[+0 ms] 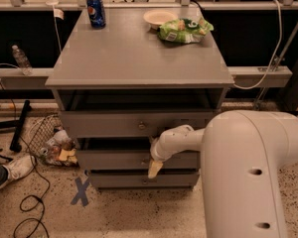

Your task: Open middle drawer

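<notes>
The grey cabinet has three drawers. The middle drawer is the medium-height grey front, second from the top, with a dark gap above it. My gripper hangs tip-down just to the right of that drawer's knob, which still shows. My white arm reaches in from the right. The taller top drawer is shut, and its small knob shows. The slim bottom drawer is below the gripper.
On the cabinet top stand a blue soda can, a white bowl and a green snack bag. A wire basket of trash, a shoe, cables and a blue tape X lie on the floor to the left.
</notes>
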Tool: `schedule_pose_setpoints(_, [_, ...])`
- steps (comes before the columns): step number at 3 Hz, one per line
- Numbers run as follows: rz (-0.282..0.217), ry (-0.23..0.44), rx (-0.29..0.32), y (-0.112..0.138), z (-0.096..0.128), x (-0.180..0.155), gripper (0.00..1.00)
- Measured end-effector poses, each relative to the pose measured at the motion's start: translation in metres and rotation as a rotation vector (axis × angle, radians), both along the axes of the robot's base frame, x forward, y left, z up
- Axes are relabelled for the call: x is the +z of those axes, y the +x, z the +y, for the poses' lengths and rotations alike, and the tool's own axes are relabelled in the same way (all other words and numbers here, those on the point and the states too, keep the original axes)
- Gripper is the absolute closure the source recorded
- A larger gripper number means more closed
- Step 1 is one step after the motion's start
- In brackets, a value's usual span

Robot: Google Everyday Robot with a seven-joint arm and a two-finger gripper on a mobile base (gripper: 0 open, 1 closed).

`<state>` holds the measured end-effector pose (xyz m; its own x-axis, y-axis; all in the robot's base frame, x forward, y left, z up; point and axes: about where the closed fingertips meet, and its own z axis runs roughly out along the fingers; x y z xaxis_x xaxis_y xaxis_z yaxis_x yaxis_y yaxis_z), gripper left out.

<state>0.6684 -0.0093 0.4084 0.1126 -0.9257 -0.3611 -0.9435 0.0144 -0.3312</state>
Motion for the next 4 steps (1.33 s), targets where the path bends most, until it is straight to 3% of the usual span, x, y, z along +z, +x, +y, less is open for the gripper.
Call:
schedule_pose_setpoints(1, [-0.023, -0.022, -0.044, 0.004, -0.013, -0.006, 0.0])
schedule_pose_setpoints(2, [-0.021, -0.022, -0.078, 0.008, -0.023, -0.018, 0.17])
schedule_pose_setpoints(4, [-0.01, -0.014, -0.102, 0.009, -0.031, -0.026, 0.62])
